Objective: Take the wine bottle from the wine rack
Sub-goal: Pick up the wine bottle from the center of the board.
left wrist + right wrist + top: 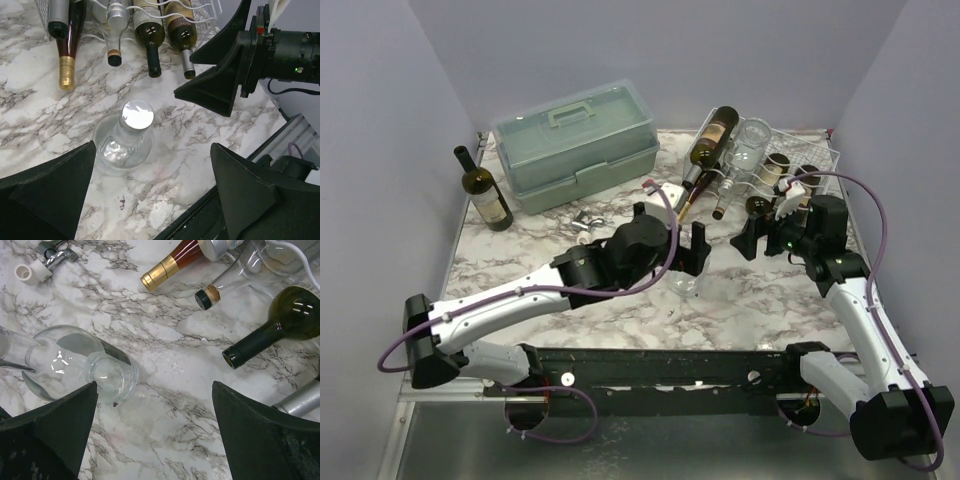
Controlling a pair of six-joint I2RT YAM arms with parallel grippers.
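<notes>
Hovering nr wine rack point(828, 158), L gripper point(154, 150) & R gripper point(155, 386) wide open, empty.

Lab test cell: blank walls point(380, 100) rnd marbled tabletop point(745, 300).

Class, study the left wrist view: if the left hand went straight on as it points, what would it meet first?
Probably the clear glass bottle on the marble table, between the open fingers of the left hand; depth is unclear.
</notes>
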